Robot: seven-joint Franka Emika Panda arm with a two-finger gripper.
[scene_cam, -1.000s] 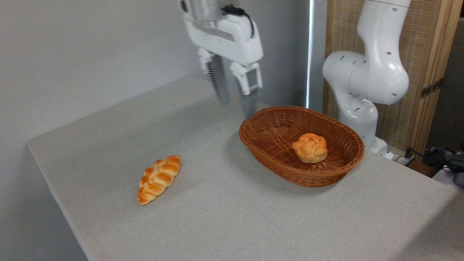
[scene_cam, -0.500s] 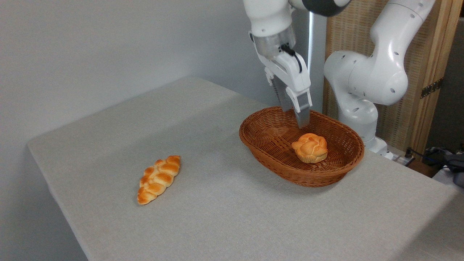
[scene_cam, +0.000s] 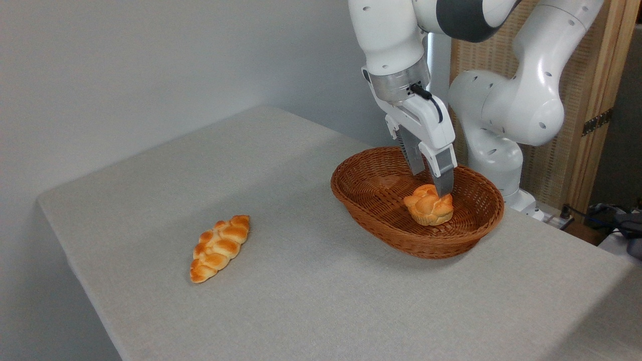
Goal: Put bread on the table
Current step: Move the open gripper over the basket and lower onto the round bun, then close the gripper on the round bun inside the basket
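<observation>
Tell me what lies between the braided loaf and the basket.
Nothing: the fixed camera shows only bare table cloth between the braided loaf and the basket.

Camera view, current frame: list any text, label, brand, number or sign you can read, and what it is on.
None can be read.
The arm and gripper: plain white housings, no legible lettering.
The bread, wicker basket and braided loaf: no labels.
The table: plain grey cloth, no markings.
The wooden panel behind: a dark metal fitting, nothing written that shows.
</observation>
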